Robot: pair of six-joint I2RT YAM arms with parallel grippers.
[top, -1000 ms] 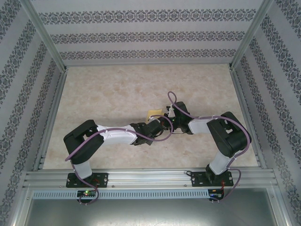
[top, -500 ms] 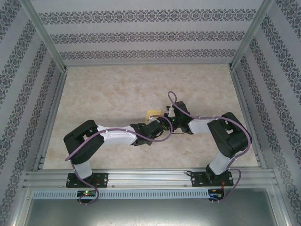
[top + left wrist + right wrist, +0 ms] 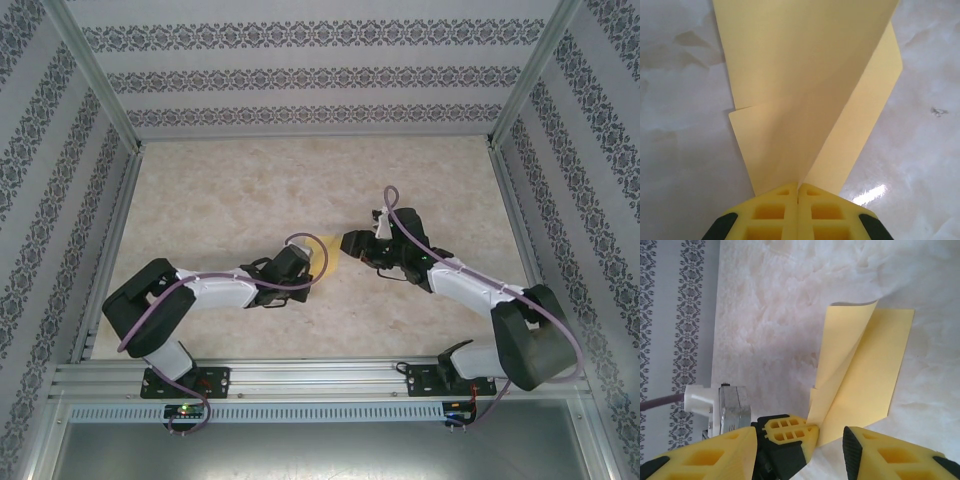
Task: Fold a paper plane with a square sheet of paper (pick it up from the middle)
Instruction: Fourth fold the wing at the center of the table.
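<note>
The yellow-orange paper (image 3: 805, 75) is folded along a centre crease, with two flaps spreading away from the pinch point. My left gripper (image 3: 798, 187) is shut on the near end of that crease. From above, the paper (image 3: 326, 254) pokes out beyond the left gripper (image 3: 308, 263) at mid-table. My right gripper (image 3: 350, 243) hovers just right of it, apart from the paper. In the right wrist view the right gripper (image 3: 800, 447) stands open, and the left gripper's fingers (image 3: 790, 430) pinch the paper (image 3: 867, 375) between and beyond its jaws. One flap stands up; the other lies near the table.
The marbled tabletop (image 3: 250, 190) is bare around the arms. Patterned walls (image 3: 320, 75) and aluminium posts close in the back and sides. A metal rail (image 3: 320, 378) carries both arm bases at the near edge.
The right gripper has opened, let go of the paper and drawn back to the right. The left gripper has closed on the paper and stayed about in place.
</note>
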